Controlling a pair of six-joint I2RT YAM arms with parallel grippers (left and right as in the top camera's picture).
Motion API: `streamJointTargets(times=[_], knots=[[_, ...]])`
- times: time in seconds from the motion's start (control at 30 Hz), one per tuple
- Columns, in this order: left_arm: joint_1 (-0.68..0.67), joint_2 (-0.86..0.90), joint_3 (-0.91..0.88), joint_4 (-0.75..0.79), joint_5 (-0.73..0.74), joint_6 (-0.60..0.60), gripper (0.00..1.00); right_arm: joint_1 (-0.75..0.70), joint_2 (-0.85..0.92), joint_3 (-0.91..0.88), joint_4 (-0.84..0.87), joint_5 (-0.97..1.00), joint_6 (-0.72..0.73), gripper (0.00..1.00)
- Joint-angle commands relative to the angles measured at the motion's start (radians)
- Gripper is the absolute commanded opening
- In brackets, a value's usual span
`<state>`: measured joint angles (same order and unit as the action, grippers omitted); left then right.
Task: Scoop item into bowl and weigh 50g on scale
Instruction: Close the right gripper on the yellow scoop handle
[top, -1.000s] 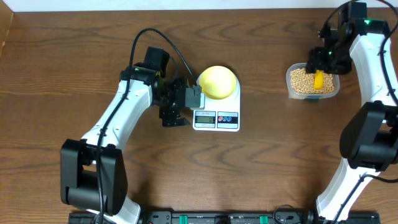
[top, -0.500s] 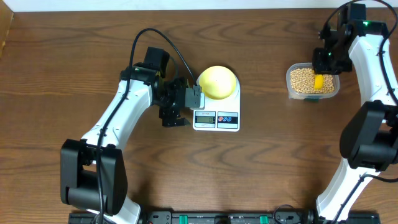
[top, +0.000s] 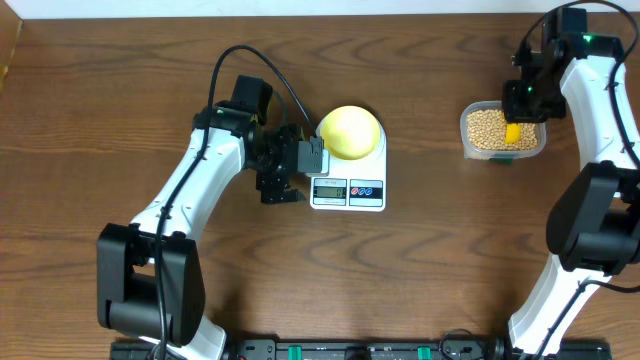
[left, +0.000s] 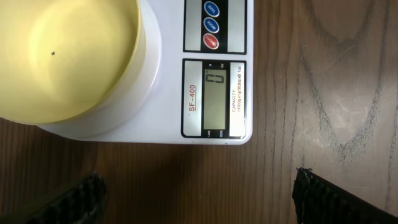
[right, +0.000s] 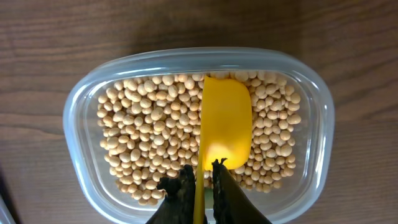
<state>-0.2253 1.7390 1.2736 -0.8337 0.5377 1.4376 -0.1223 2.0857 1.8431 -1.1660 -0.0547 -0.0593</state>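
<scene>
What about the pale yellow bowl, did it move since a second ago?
No. The bowl sits on the same back part of the scale, just behind the display, exactly as before.

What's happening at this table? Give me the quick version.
The right gripper has its jaws shut on the handle of a yellow scoop lying in the clear container of beans. The left gripper hangs open beside the scale, which reads zero with the empty bowl on it.
</scene>
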Motion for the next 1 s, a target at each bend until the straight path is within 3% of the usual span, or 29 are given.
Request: streamJointTargets(times=[0.0,0.23,0.33,0.43,0.53,0.7,0.97], knots=[[-0.002,0.005,-0.008,-0.005,0.016,0.007,0.98,0.002,-0.006,-0.021,0.009,0.008,0.003,0.05],[-0.002,0.005,-0.008,-0.005,0.016,0.007,0.98,0.002,-0.006,-0.021,0.026,0.008,0.002,0.02],[-0.002,0.005,-0.008,-0.005,0.016,0.007,0.98,0.002,-0.006,-0.021,0.032,0.007,0.002,0.18],[-0.002,0.005,-0.008,-0.005,0.016,0.007,0.97,0.002,-0.006,-0.021,0.051,0.003,0.002,0.19],[-0.002,0.005,-0.008,-0.005,0.016,0.007,0.98,0.002,-0.006,-0.021,0.064,-0.007,0.002,0.17],[-0.002,0.005,-0.008,-0.005,0.016,0.007,0.97,0.000,-0.006,-0.021,0.056,-0.006,0.002,0.02],[-0.002,0.005,-0.008,-0.005,0.016,0.007,0.98,-0.028,-0.006,-0.021,0.033,-0.010,0.002,0.01]])
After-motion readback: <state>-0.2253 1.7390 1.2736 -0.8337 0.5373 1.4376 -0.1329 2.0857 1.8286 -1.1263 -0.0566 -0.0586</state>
